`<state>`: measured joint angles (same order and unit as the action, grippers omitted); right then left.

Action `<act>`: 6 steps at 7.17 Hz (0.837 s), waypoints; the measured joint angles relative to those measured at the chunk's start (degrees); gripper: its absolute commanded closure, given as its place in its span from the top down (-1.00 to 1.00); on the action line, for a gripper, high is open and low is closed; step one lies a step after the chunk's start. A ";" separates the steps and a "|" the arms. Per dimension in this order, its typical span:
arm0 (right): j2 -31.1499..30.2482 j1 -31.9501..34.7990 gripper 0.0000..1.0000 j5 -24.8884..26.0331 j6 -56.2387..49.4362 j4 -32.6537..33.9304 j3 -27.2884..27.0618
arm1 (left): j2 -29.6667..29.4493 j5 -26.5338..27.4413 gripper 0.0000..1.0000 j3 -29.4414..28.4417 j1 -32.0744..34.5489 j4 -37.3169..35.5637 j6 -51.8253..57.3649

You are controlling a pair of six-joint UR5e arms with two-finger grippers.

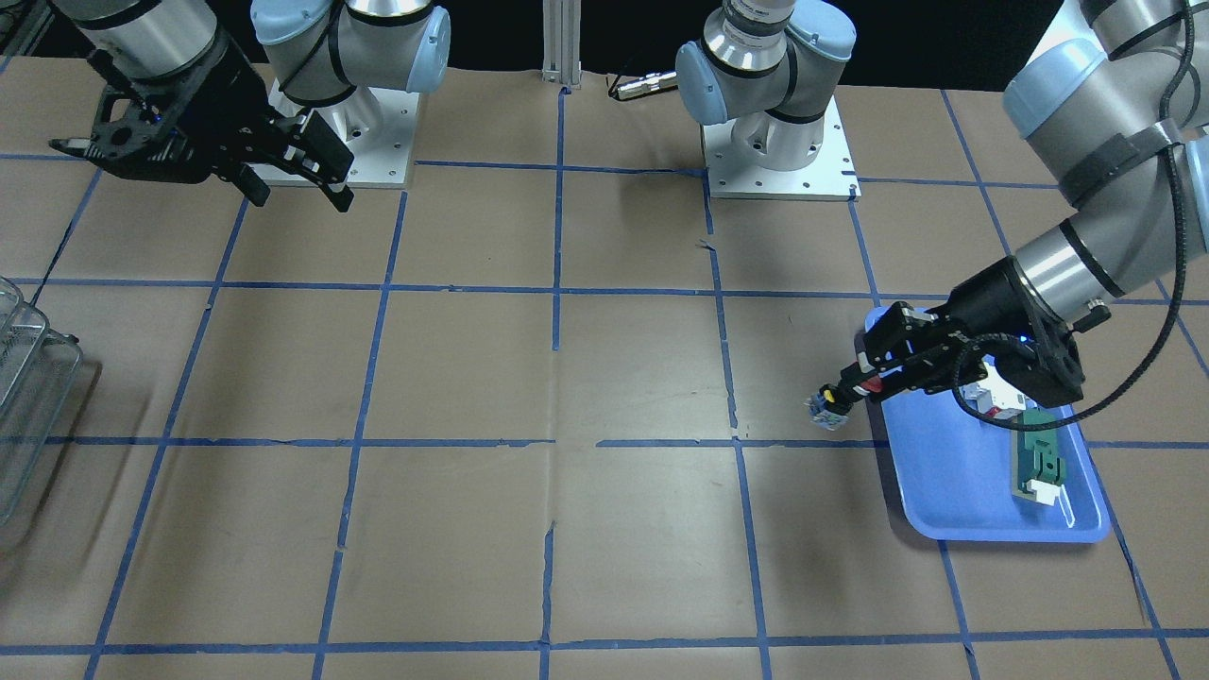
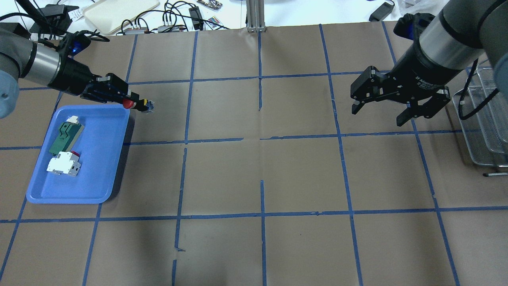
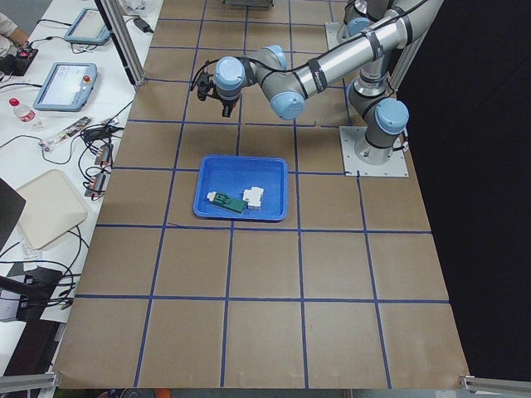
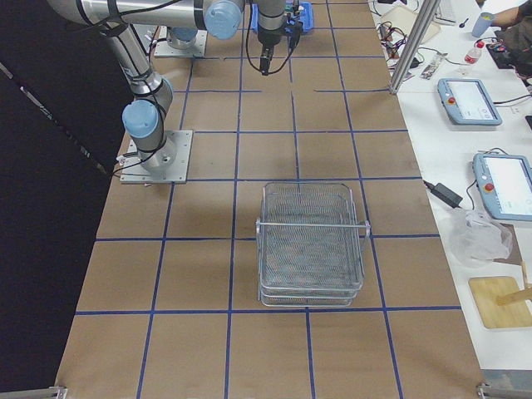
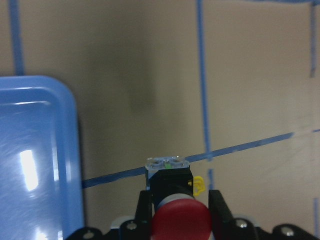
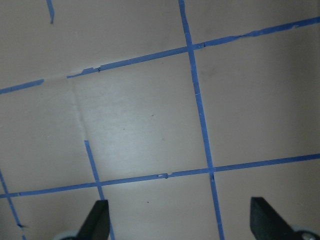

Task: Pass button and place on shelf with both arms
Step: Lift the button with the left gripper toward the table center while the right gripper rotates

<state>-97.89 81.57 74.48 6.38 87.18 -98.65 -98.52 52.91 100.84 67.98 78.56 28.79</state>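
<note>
- You're mid-carry: the left tool [image 1: 848, 389] is clenched on the button [image 2: 139, 105], which sits just past the blue tray's [image 2: 39, 190] far right corner.
- The right tool [image 2: 377, 115] hangs released, well apart, near the shelf [image 4: 312, 241].
- Next, likely: bring both tools together over the middle of the surface [image 2: 254, 178].

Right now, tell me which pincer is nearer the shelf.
Right. The right pincer hovers open just beside the shelf; the left pincer is far off by the blue tray, shut on the button.
</note>
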 measured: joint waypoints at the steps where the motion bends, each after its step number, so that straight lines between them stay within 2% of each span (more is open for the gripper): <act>1: 0.31 -3.03 1.00 -5.62 0.61 -1.34 -0.06 | 0.93 -7.92 -1.00 -0.07 2.75 1.02 -4.99; 2: 0.84 -5.20 1.00 -11.11 2.41 -2.50 -0.10 | 1.46 -15.01 -1.00 -0.27 5.65 1.20 -11.90; 4: 2.38 -7.31 1.00 -21.53 8.93 -3.48 -0.17 | 2.37 -24.93 -1.00 0.10 11.59 1.00 -22.27; 6: 4.14 -9.50 1.00 -29.76 15.59 -4.37 -0.15 | 2.96 -30.19 -1.00 0.70 17.02 0.95 -27.63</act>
<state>-93.76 72.07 44.73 21.97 82.81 -98.80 -95.56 22.72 101.54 85.00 79.52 1.16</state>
